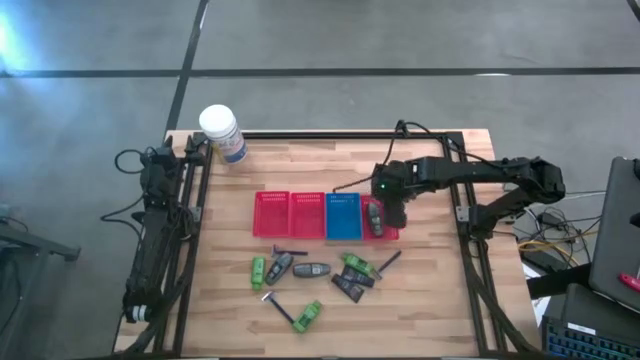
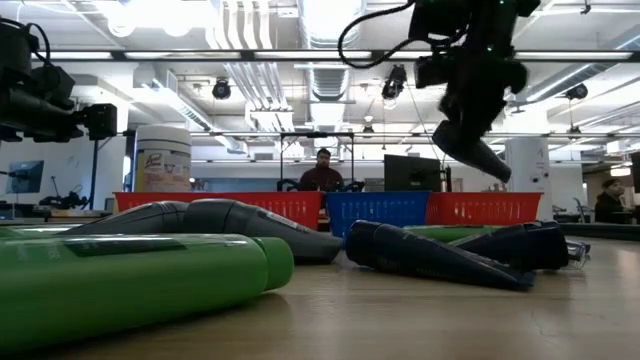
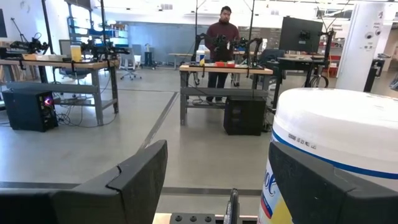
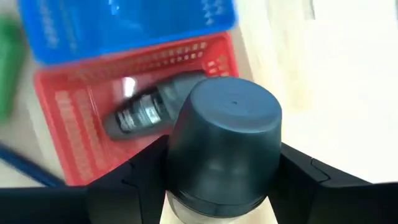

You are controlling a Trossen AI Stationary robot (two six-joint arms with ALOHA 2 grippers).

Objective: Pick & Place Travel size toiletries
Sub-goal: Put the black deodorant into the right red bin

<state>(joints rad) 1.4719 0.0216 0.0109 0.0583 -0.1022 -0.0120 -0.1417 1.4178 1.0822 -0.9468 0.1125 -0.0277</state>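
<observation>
1. My right gripper (image 1: 385, 212) is clamped on a grey oval bottle with a dark rounded cap (image 4: 224, 149); my right wrist view shows the two dark fingers (image 4: 134, 180) pressed against its sides, the cap end pointing toward the wrist camera.
2. I hold that bottle above the small red mesh basket at the right end of the basket row (image 1: 388, 233), clear of the basket in the low view (image 2: 478, 148).
3. Inside that basket lies another grey oval bottle with a dark label (image 4: 146, 112), flat on the mesh floor.
4. Just beside it on the left is a small blue mesh basket (image 1: 343, 216), then two more red mesh baskets (image 1: 288, 214), all in one row across the middle of the light wooden table (image 1: 440, 300).
5. The rest of the toiletries lie on the table in front of the baskets: bright green little bottles (image 1: 258, 268), grey oval bottles (image 1: 312, 270), dark flat tubes (image 1: 348, 287) and thin dark-blue-handled razors (image 1: 281, 309), loosely spread in a band.
6. My left gripper (image 3: 211, 186) waits at the far left corner of the table, its fingers wide apart and holding nothing, right beside the large white lidded jar (image 1: 220, 132).
</observation>
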